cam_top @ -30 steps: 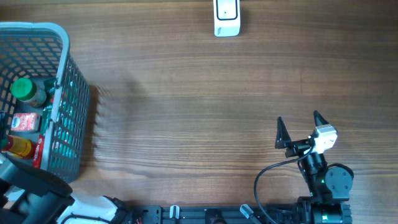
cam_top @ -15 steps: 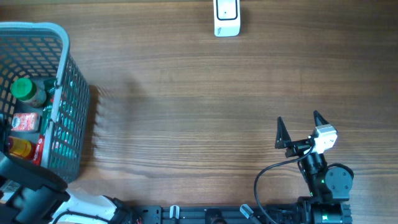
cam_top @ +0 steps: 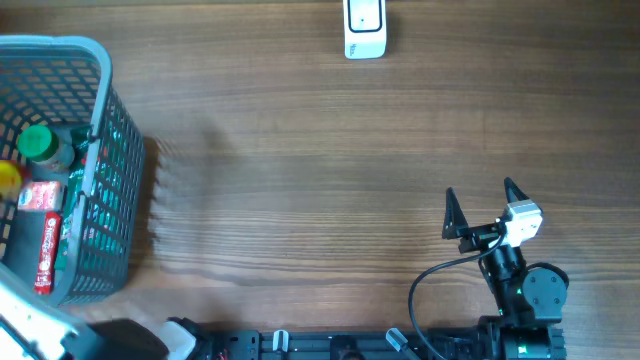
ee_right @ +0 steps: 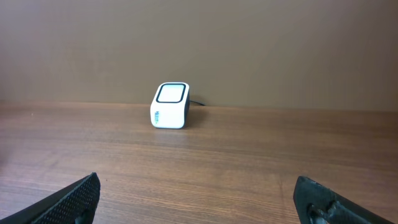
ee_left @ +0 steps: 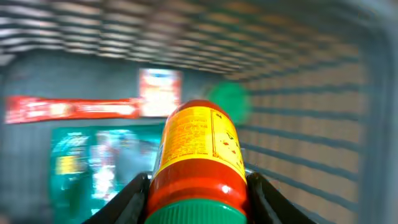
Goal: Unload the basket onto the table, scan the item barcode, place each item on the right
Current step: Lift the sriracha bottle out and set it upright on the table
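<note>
Item: bottle (ee_left: 196,155) — left jaws, wider a second ago, now clamp it between them; it has shifted inside the basket (cam_top: 60,42). Right jaws wide, empty; scanner (ee_right: 170,106) ahead — scan pending.

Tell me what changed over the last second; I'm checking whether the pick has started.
The left end effector closed on the yellow-labelled bottle and moved it from the near end of the basket toward the green-lidded container. The open right end effector, scanner and basket stayed put.
</note>
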Robot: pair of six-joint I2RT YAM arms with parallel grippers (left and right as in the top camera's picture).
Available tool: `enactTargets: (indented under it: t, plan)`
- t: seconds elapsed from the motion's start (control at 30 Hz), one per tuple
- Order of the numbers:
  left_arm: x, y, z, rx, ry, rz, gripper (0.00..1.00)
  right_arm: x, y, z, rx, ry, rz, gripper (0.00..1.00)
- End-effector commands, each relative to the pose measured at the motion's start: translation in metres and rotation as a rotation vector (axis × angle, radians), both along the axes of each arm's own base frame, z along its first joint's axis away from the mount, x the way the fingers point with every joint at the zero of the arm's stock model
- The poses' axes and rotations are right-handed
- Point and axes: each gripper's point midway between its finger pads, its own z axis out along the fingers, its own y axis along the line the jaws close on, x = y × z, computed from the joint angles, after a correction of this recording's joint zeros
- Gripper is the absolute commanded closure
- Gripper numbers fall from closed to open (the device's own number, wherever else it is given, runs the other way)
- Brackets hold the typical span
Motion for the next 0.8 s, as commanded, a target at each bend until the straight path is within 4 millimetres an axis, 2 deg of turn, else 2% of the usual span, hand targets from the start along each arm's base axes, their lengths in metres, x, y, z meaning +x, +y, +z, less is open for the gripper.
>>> enactTargets:
  t: [0.0,0.07,0.13,0.23,0.33,0.4,0.43,0.5,0.57,0.63,0.7,0.77]
  plan:
    - [0.037,-0.044,0.085,0.026,-0.382,-0.195,0.61,0.0,0.0,0.002,0.013,-0.007,-0.003,0.0]
    - [0.045,-0.065,0.113,0.015,-0.506,-0.259,0.61,0.0,0.0,0.002,0.013,-0.007,-0.003,0.0]
    - [0.059,-0.104,0.147,0.019,-0.634,-0.397,0.61,0.0,0.0,0.002,0.013,-0.007,-0.003,0.0]
    - [0.07,-0.136,0.162,0.024,-0.674,-0.488,0.61,0.0,0.0,0.002,0.013,-0.007,-0.003,0.0]
    - [0.089,-0.196,0.163,-0.028,-0.677,-0.673,0.61,0.0,0.0,0.002,0.013,-0.007,-0.003,0.0]
    - [0.097,-0.23,0.153,-0.058,-0.633,-0.752,0.61,0.0,0.0,0.002,0.013,-0.007,-0.003,0.0]
    - [0.099,-0.258,0.145,-0.052,-0.586,-0.823,0.61,0.0,0.0,0.002,0.013,-0.007,-0.003,0.0]
    - [0.096,-0.288,0.125,-0.032,-0.475,-0.887,0.61,0.0,0.0,0.002,0.013,-0.007,-0.003,0.0]
    - [0.09,-0.307,0.104,-0.003,-0.359,-0.928,0.61,0.0,0.0,0.002,0.013,-0.007,-0.003,0.0]
    - [0.08,-0.329,0.074,0.03,-0.193,-0.98,0.61,0.0,0.0,0.002,0.013,-0.007,-0.003,0.0]
    - [0.076,-0.343,0.044,0.094,-0.02,-1.022,0.61,0.0,0.0,0.002,0.013,-0.007,-0.003,0.0]
    - [0.076,-0.352,0.024,0.126,0.085,-1.055,0.61,0.0,0.0,0.002,0.013,-0.007,-0.003,0.0]
